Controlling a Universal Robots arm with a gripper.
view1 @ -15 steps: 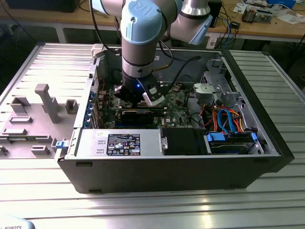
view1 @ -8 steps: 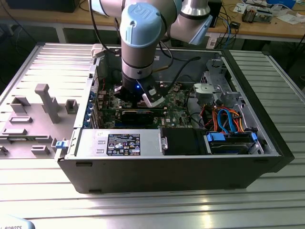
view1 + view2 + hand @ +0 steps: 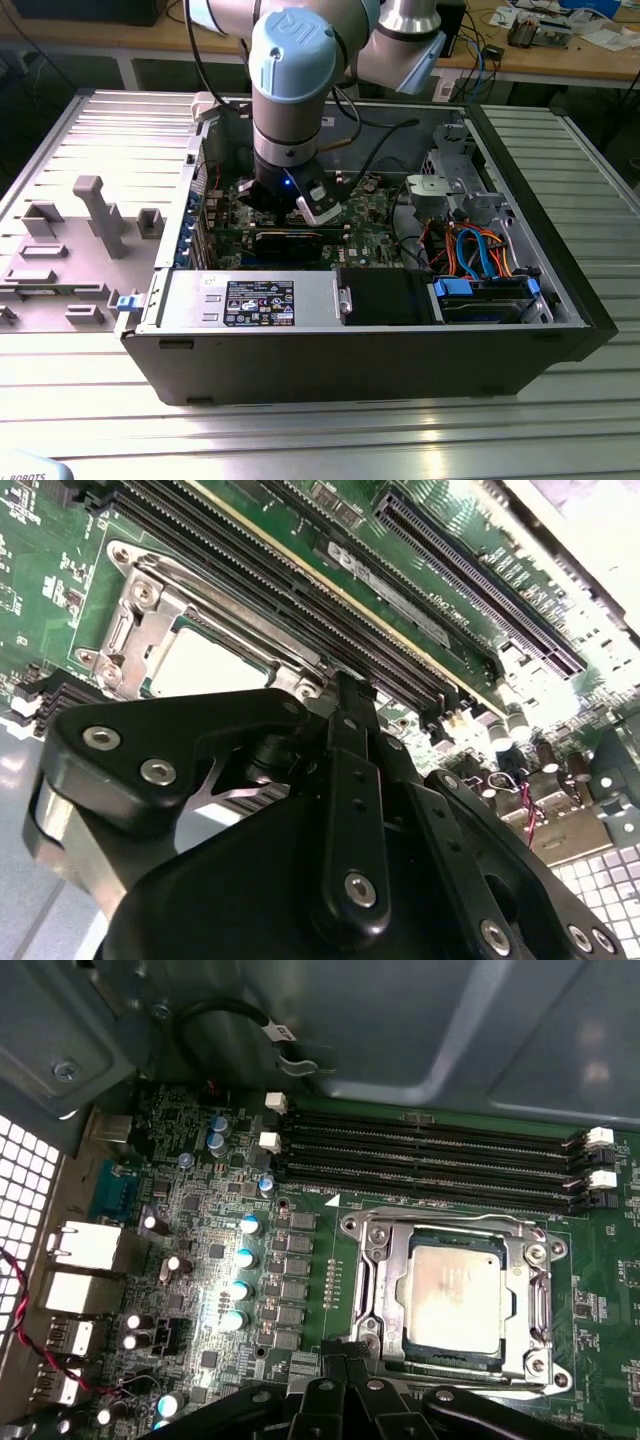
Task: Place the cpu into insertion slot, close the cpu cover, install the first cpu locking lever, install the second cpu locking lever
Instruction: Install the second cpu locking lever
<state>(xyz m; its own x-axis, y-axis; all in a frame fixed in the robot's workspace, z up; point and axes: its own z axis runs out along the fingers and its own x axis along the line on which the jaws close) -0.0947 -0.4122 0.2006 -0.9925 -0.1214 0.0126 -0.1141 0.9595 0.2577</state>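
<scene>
The cpu (image 3: pixel 455 1295) lies flat in the insertion slot (image 3: pixel 362 1228), its silvery top facing up. The cpu cover (image 3: pixel 522 1305), a silver frame, lies down around the chip's edges. In the second wrist view the cpu (image 3: pixel 205 665) and the socket's metal rim (image 3: pixel 135 605) sit just beyond my black gripper (image 3: pixel 345 692). The gripper (image 3: pixel 346 1358) hovers at the socket's edge, fingers together with nothing between them. In the exterior view the gripper (image 3: pixel 290 200) reaches down into the open computer case. How the locking levers stand I cannot tell.
Long black memory slots (image 3: pixel 430 1160) run beside the socket. Capacitors (image 3: pixel 245 1260) and rear ports (image 3: pixel 85 1250) crowd the board. Orange and blue cables (image 3: pixel 480 250) and a power supply (image 3: pixel 250 300) fill the case. A grey fixture plate (image 3: pixel 90 220) lies at the exterior view's left.
</scene>
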